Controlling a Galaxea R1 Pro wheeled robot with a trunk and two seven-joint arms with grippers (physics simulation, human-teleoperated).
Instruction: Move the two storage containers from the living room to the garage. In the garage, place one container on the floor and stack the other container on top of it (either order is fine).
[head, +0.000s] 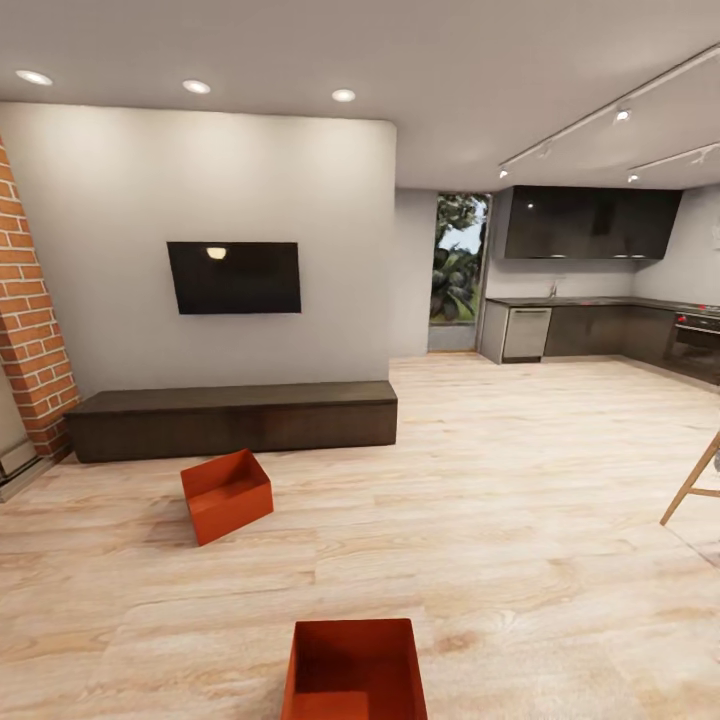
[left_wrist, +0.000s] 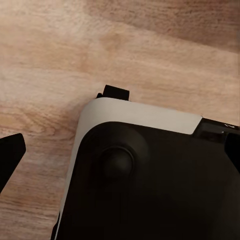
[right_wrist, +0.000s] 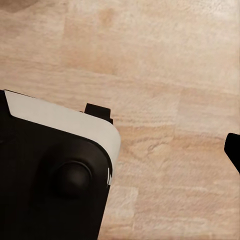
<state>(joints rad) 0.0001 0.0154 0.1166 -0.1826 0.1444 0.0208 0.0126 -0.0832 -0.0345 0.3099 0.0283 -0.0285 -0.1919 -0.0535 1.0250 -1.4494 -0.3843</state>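
Note:
Two storage containers stand on the living room's light wood plank floor. One orange-red bin (head: 228, 492) sits turned at an angle just in front of the low dark TV bench (head: 235, 418). The other (head: 355, 672) lies close below me at the view's lower edge, its open top facing up. My left gripper (left_wrist: 120, 155) hangs over the floor and the robot's black-and-white base (left_wrist: 150, 185), its dark fingertips (left_wrist: 10, 155) far apart with nothing between them. My right gripper (right_wrist: 120, 150) hangs likewise over the base (right_wrist: 50, 175), one fingertip (right_wrist: 234, 150) at the frame's edge, holding nothing.
A wall TV (head: 234, 277) hangs above the bench, and a brick column (head: 30, 320) stands at the left. The wood floor runs right toward a dark kitchen (head: 600, 330). Slanted wooden legs (head: 695, 480) stick in at the right edge.

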